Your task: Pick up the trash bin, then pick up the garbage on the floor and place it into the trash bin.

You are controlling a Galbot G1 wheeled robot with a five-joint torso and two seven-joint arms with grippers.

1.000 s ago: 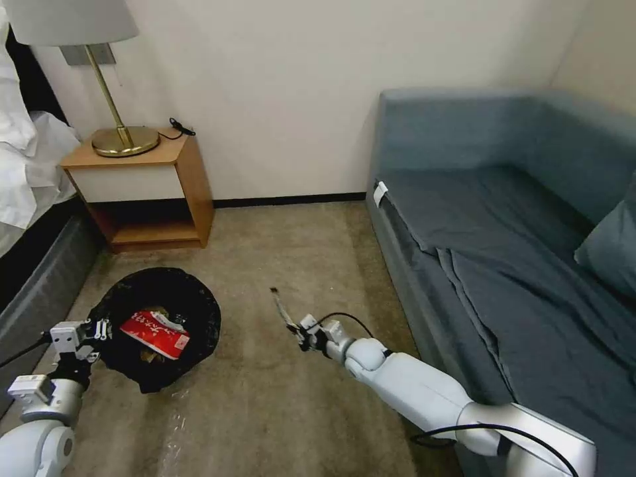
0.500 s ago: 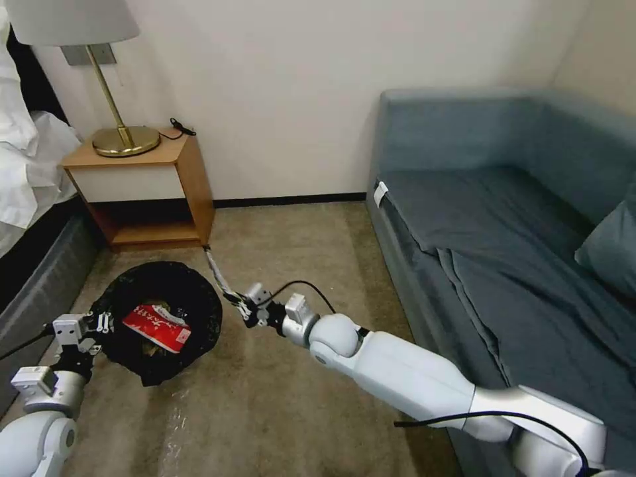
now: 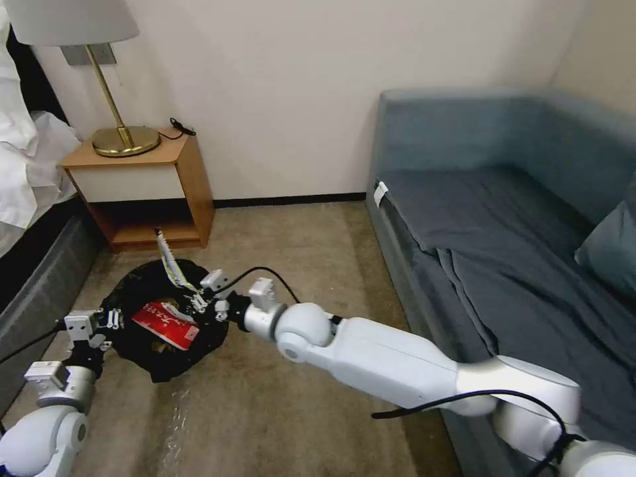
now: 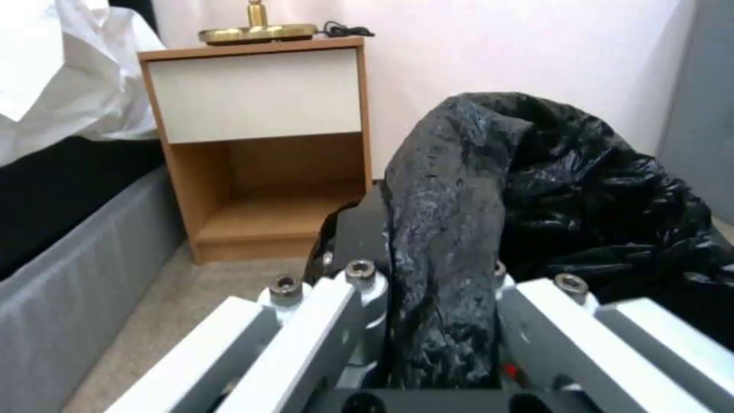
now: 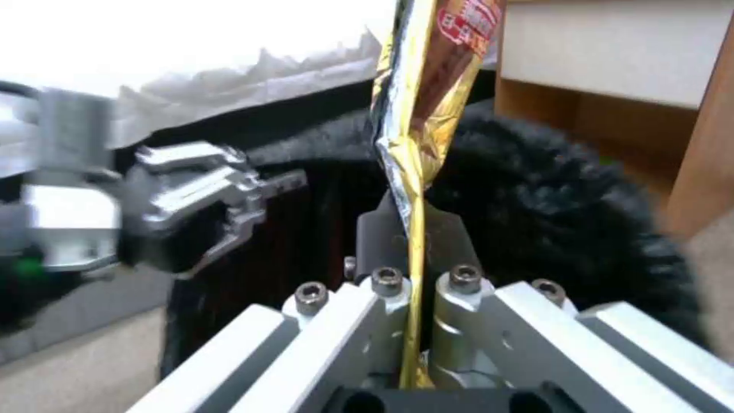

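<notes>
The trash bin (image 3: 149, 354), lined with a black bag (image 4: 581, 201), hangs low over the carpet at the left. My left gripper (image 3: 106, 322) is shut on the bag-covered rim (image 4: 440, 275). A red wrapper with white lettering (image 3: 165, 324) lies inside the bin on other litter. My right gripper (image 3: 199, 303) reaches across over the bin's right rim and is shut on a brown-gold snack wrapper (image 3: 169, 262), which sticks up from the fingers. In the right wrist view the wrapper (image 5: 424, 115) is pinched flat between the closed fingers (image 5: 386, 287), with the bin's dark opening behind it.
A wooden nightstand (image 3: 142, 192) with a brass lamp (image 3: 122, 136) stands just behind the bin. A bed (image 3: 33, 265) runs along the left and a blue-grey sofa (image 3: 503, 252) along the right. Bare carpet (image 3: 291, 252) lies between them.
My right arm has swung left from mid-floor, carrying the snack wrapper to above the bin. The left gripper and the bin have shifted only slightly.
</notes>
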